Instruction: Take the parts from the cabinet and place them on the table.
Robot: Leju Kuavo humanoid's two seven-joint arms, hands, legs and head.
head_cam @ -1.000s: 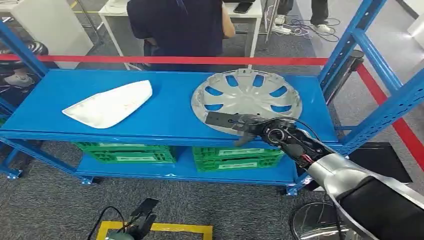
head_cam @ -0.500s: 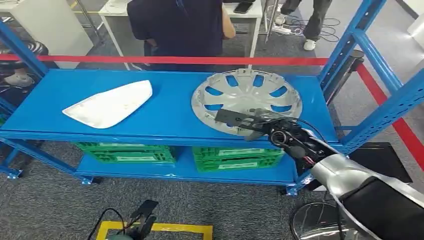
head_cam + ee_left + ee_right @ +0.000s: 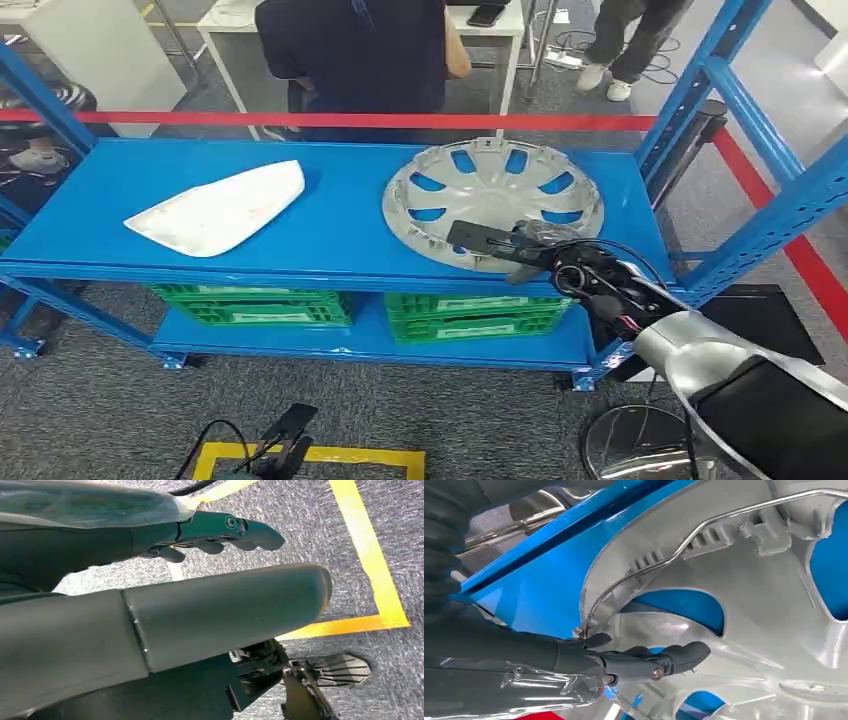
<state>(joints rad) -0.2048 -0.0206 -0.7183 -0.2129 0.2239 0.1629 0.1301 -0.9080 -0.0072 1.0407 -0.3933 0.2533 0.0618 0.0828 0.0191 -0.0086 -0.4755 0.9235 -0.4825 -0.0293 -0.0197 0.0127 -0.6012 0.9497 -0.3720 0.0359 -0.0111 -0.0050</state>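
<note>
— Where does the wheel cover point(image 3: 493, 202) sit on the blue cabinet shelf point(image 3: 340, 225)?

— On the right half of the top shelf, lying flat with its inner side up. A white panel point(image 3: 220, 210) lies well apart on the left half. Green crates point(image 3: 360, 310) fill the lower shelf.

— And the right hand point(image 3: 505, 248)?

— It reaches over the wheel cover's near edge. In the right wrist view its fingers point(image 3: 651, 662) are extended over the cover's ribbed inner face by the wire ring point(image 3: 704, 530); whether they grip it, I cannot tell.

— The left hand point(image 3: 220, 535)?

— Low over the grey carpet beside a yellow floor marking point(image 3: 372, 565), fingers nearly straight, holding nothing.

— Anyone nearby?

— A person in dark clothes point(image 3: 355, 60) stands behind the cabinet, past a red tape line point(image 3: 330, 120).
</note>
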